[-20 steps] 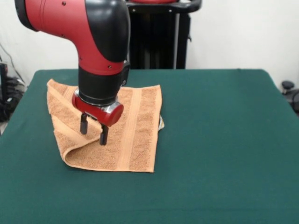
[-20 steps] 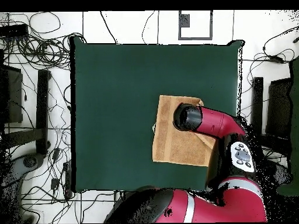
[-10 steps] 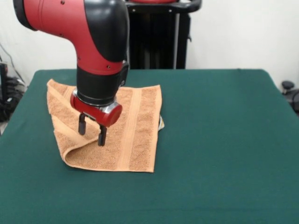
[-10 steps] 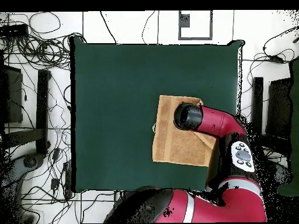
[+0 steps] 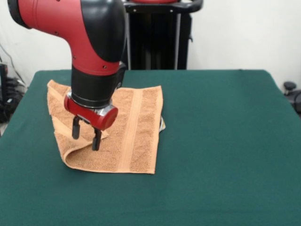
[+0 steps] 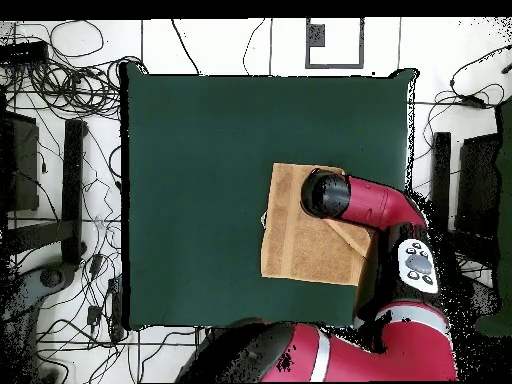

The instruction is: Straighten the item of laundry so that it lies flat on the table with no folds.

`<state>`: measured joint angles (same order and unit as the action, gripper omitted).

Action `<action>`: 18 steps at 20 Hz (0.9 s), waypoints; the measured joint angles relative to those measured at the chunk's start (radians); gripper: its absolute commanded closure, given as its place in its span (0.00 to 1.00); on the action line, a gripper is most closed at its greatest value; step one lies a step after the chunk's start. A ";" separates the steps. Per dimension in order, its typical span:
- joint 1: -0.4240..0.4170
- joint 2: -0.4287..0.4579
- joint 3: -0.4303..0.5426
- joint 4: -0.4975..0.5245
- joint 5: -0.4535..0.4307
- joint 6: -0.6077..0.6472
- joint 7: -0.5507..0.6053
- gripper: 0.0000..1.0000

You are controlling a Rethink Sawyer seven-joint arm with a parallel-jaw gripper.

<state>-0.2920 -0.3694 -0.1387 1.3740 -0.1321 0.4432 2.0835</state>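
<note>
The orange-tan towel (image 5: 131, 136) lies on the left half of the green table (image 5: 225, 141). Its left part is folded over, with a rounded fold at the near left corner (image 5: 68, 160). A woven band runs down its right part, and a small white tag (image 5: 162, 125) peeks out at the right edge. My gripper (image 5: 85, 135) is open and empty, its two black fingers (image 5: 96, 140) pointing down just above the folded left part. In the overhead view the towel (image 6: 295, 240) shows, and the arm's wrist (image 6: 322, 193) covers the gripper.
The black pedestal (image 5: 155, 37) stands behind the table's far edge. The towel's left corner lies close to the table's left edge (image 5: 19, 108). Cables (image 6: 60, 110) and stands lie on the floor around the table.
The gripper has moved left in the front view, toward the towel's folded left edge, and stays open. The towel has not moved.
</note>
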 measured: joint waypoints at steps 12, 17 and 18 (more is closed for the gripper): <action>0.014 0.050 -0.057 -0.060 0.000 0.036 0.000 0.00; 0.027 0.074 -0.076 -0.070 0.004 0.090 0.000 0.00; 0.031 0.079 -0.081 -0.071 0.006 0.103 0.000 0.00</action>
<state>-0.2608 -0.2904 -0.2195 1.3027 -0.1265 0.5460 2.0835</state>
